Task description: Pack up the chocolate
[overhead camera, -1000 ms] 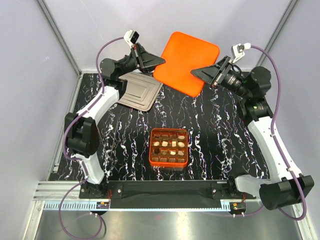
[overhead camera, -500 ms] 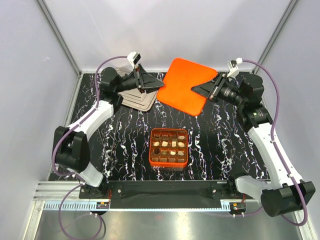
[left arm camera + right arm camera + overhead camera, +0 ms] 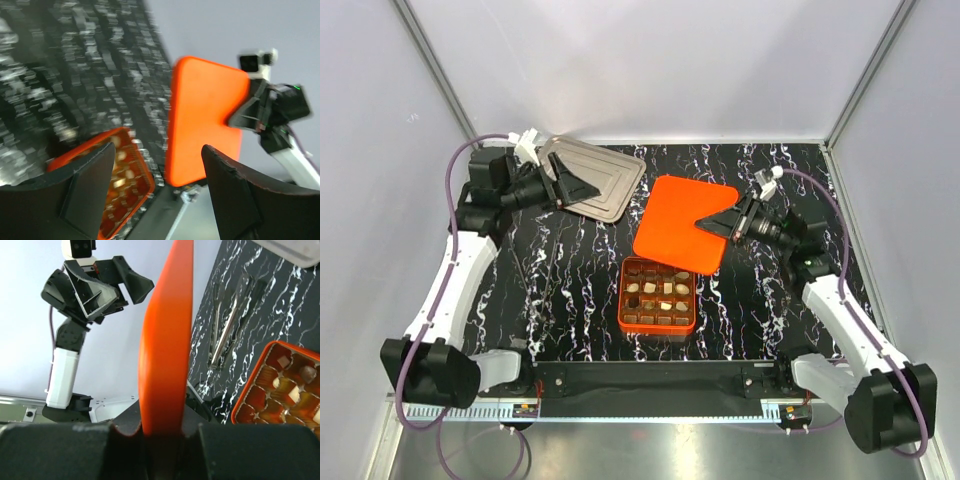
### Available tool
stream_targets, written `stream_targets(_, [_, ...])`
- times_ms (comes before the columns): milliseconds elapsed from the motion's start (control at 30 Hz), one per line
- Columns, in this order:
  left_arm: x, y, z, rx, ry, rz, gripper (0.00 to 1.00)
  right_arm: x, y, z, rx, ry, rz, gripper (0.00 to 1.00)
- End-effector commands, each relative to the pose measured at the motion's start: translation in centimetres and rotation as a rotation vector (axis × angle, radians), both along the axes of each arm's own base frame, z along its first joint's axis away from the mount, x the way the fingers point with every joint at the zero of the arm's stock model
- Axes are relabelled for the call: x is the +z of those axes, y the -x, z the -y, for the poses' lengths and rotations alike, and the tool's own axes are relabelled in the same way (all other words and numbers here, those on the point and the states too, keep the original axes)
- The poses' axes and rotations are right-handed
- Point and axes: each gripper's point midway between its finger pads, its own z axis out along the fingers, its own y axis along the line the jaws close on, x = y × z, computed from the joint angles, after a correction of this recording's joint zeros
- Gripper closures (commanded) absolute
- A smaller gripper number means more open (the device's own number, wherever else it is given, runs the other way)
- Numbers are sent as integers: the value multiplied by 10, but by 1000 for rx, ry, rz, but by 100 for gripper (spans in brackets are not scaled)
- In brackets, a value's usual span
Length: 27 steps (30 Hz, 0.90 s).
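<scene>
Chocolate [image 3: 666, 289] in brown and cream bits, sitting in the grid cells of an orange box [image 3: 658, 329] just toward 6 o'clock from the middle of the black marbled table [image 3: 550, 280]. Clamped in the right gripper [image 3: 712, 222] by its 3 o'clock edge, an orange lid [image 3: 680, 215], tilted in the air and overlapping the box's 12 o'clock rim. At 11 o'clock, left gripper [image 3: 582, 187] with fingers spread wide and nothing between them, overlapping a grey tray [image 3: 615, 175] in the overhead view; metal tongs [image 3: 227, 322] flat on the table near the box.
</scene>
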Motion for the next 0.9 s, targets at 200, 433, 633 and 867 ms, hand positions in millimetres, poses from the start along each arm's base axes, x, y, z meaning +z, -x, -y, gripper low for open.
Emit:
stream_targets(200, [-77,33,-31,93,-246,-99,23,-34,18,-32,142,-103,-77,100])
stream_targets(433, [-116,56,-22,14,-208,-168,20,-71,27,-56,169,-77,-136,100])
stream_targets(633, [-139,70,-8,-12,-224,-182,20,-98,40,-70,186,-65,-159,100])
stream_targets(867, [-152,72,-1,-6,-227,-201,21,-112,39,-72,191,-30,-161,99])
